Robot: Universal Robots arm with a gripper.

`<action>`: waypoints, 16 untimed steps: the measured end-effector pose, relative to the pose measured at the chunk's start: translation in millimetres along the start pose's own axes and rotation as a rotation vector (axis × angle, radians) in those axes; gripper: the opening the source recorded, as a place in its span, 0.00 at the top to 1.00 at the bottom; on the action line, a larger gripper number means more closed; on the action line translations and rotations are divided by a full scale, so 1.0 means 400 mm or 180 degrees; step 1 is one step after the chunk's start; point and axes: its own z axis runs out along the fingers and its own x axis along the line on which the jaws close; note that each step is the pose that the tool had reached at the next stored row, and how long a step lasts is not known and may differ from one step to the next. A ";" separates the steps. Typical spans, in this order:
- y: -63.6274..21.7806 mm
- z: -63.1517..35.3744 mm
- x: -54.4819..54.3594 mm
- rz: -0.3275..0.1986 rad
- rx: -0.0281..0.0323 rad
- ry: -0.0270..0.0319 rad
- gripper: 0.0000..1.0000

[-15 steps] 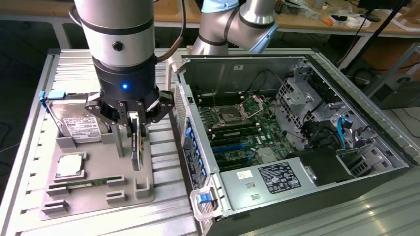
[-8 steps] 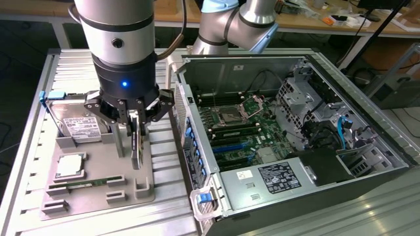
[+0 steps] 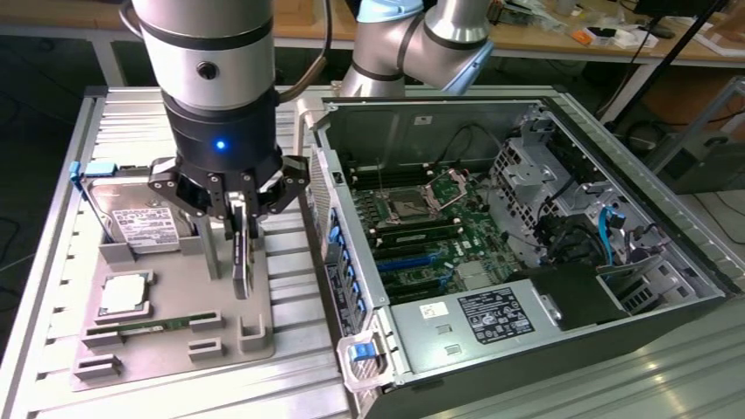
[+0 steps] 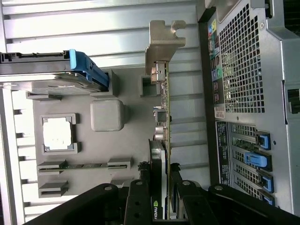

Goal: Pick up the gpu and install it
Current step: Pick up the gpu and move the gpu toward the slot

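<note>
Working the pick step: hovering the gripper (image 3: 233,240) low over the fixture tray (image 3: 174,353) at the exterior view's left, beside the open computer case (image 3: 652,288) at the exterior view's right. Straddling the gpu (image 3: 243,262) with jaws closed on it, one finger (image 3: 212,249) against each side of the card. Clamping it now.

Finding the gpu hanging edge-on from the gripper, clear of its tray slot, metal bracket (image 4: 161,42) at the end away from the gripper. Sitting between the hard drive (image 3: 138,223) on the exterior view's left and the case wall on the exterior view's right. Leaving the processor (image 3: 126,292) and memory stick (image 3: 157,325) on the near part of the tray alone.

Doing it well, by judgement:
- Centring across the card's thickness.
- Closing evenly on the thick black shroud and the board's bare back.
- Keeping the fingers square to the card so as not to tilt it.
- Staying clear of the hard drive's blue tab (image 4: 84,68).

Reading little:
- Spotting a green eye-shaped logo (image 4: 155,205) on the card's edge between the fingers, looking like NVIDIA's mark, the letters NVIDIA legible beside it.
- Noting a white label on the hard drive, print too small.
- Noting a black-and-white label (image 3: 495,314) inside the case's near end, with a white sticker (image 3: 437,310) beside it, both too small to read.
- Noting a strip of coloured port icons (image 4: 214,51) on the case rear, not readable.
</note>
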 end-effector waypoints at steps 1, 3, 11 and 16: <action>0.000 -0.001 0.000 0.0000 0.0000 0.0000 0.73; 0.000 -0.003 0.000 0.0000 0.0000 0.0000 0.73; 0.001 -0.014 0.000 0.0002 0.0001 0.0000 0.73; 0.001 -0.020 0.000 0.0003 0.0001 -0.0001 0.73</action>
